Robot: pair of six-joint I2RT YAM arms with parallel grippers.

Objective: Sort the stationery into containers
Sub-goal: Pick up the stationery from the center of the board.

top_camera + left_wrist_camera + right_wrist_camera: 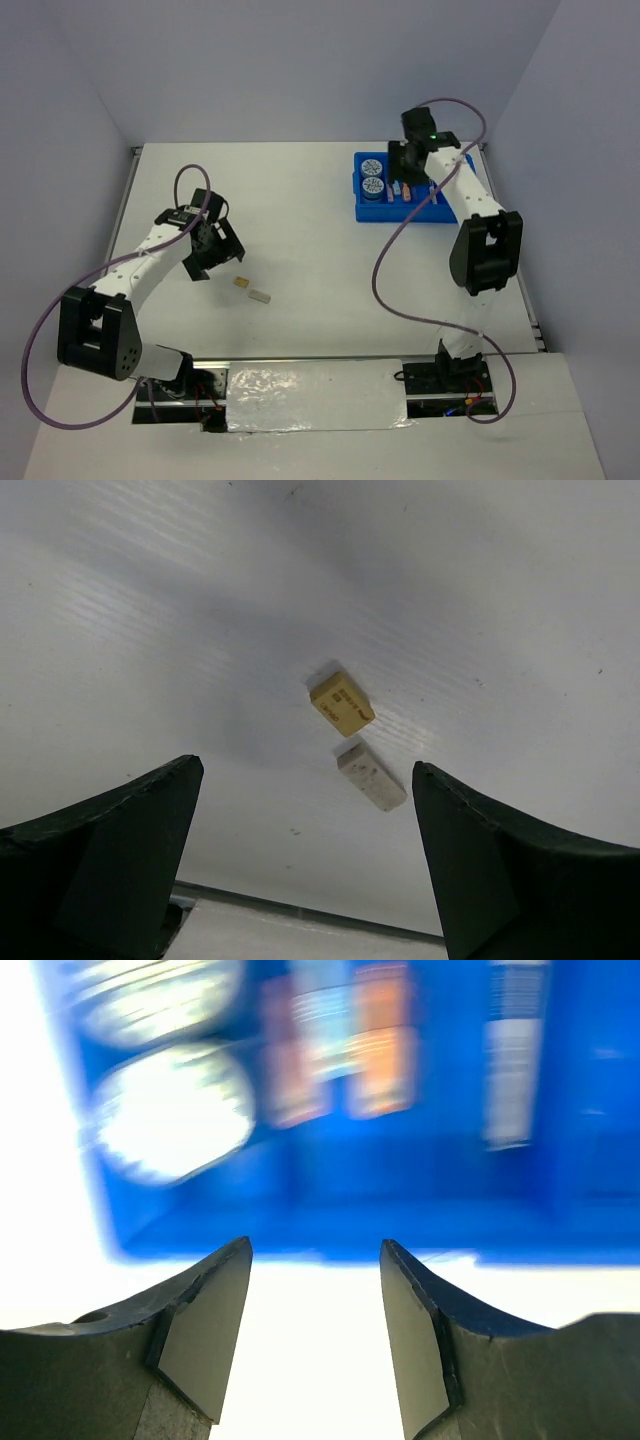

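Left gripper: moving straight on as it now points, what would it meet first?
Likely the tan block lying on the table, next to the beige bar, between its open jaws; depth is unclear.

Robotics lab cell, white table [300, 215], plain walls [300, 70], left arm [140, 265], right arm [468, 193]

I see matching arms: white link shells between black joint housings, the left arm [135, 265] at lower left, the right arm [465, 190] at upper right. A purple cable [376, 275] loops from each. The tool fingers [200, 1340] are dark tapered wedges; a green light [432, 137] glows top right.
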